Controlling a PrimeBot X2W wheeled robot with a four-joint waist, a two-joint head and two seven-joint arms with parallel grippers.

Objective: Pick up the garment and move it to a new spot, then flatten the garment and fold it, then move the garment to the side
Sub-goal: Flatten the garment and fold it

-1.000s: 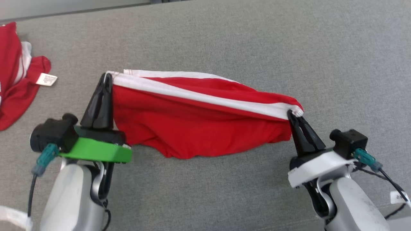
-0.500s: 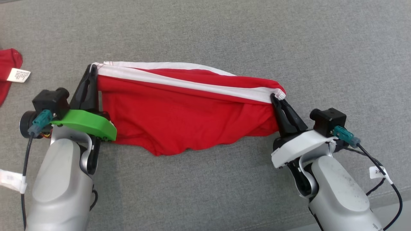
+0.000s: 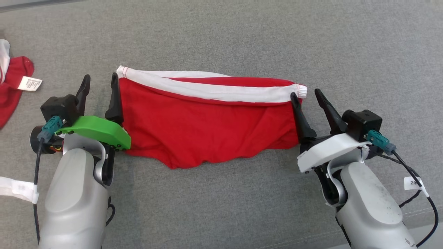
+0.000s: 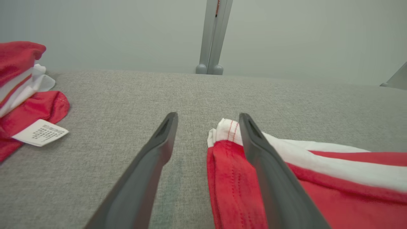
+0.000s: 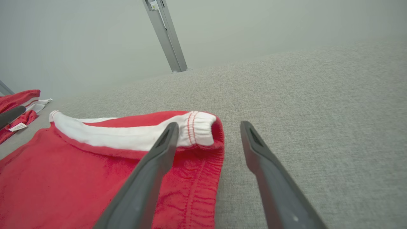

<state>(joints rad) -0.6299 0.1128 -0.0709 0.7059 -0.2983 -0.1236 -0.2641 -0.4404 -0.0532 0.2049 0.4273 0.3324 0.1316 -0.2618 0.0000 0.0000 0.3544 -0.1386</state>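
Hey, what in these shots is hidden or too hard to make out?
1. Other garment: cut off by the left edge in the head and left wrist views.
2. Its label: print too small to read in the head and wrist views.
3. Garment: lower layers hidden under its own top layer.

Left end effector [image 3: 100,76]: long black fingers [image 3: 115,100] on green bracket [image 3: 98,131]. Right end effector [image 3: 305,92]: same, on white bracket [image 3: 332,152]. Silver-grey forearm [image 3: 74,204] each side. Black camera block [image 3: 59,108], teal plug [image 3: 48,127], black cable [image 3: 36,166], white tag [image 3: 412,183].
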